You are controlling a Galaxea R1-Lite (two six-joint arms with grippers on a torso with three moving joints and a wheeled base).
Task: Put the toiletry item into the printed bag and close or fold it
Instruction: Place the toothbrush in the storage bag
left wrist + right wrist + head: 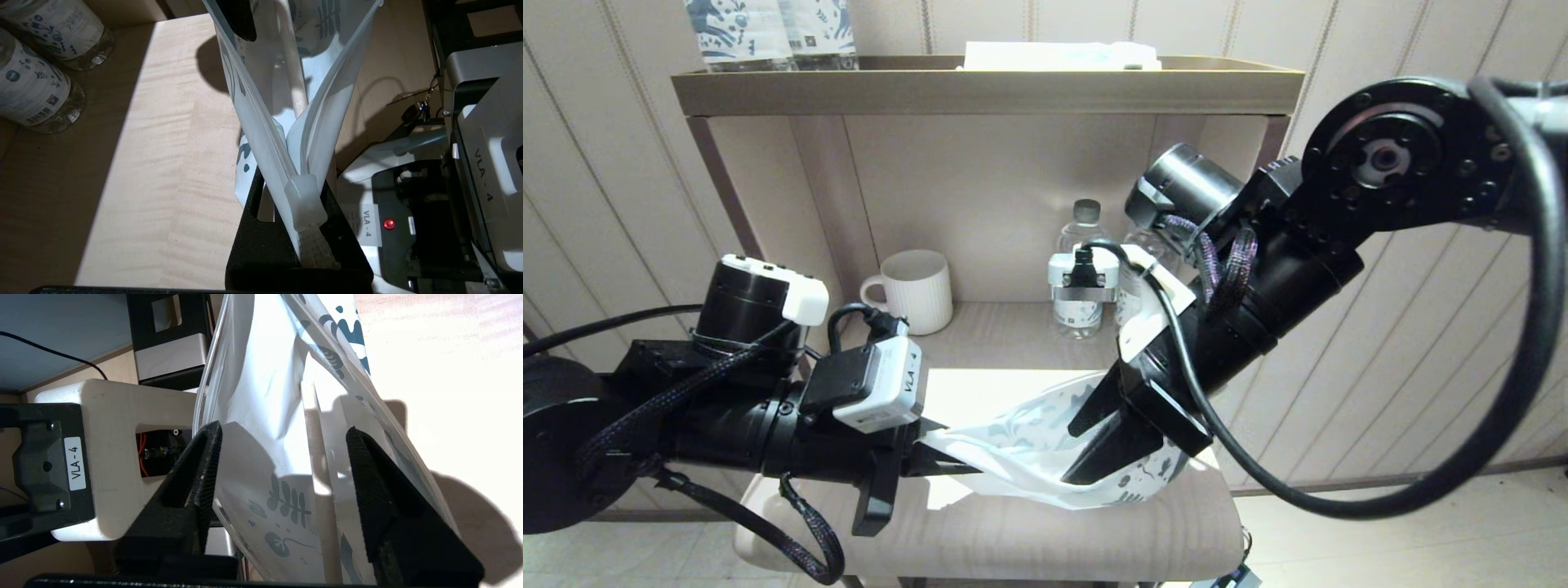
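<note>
Left gripper (304, 228): clenched on the zipper end of the printed bag (1045, 457), white slider tab lodged just between the jaws.
Right gripper (282, 465): released, jaws spread either side of the pouch's printed end, gripping nothing (fingertips look close to the film).
Toiletry item (292, 77): already inside the pouch, thin pale stick running away from the left jaws toward the right ones; head not visible.
Risk: mouth gapes open, so a tilt could slide the stick back out; spread right jaws could snag the film on withdrawal.
Both wrist views: open V of the zipper and the stick inside.
Head view: cup (911, 290) and bottles (1082, 278) on the shelf well beyond both jaws.
</note>
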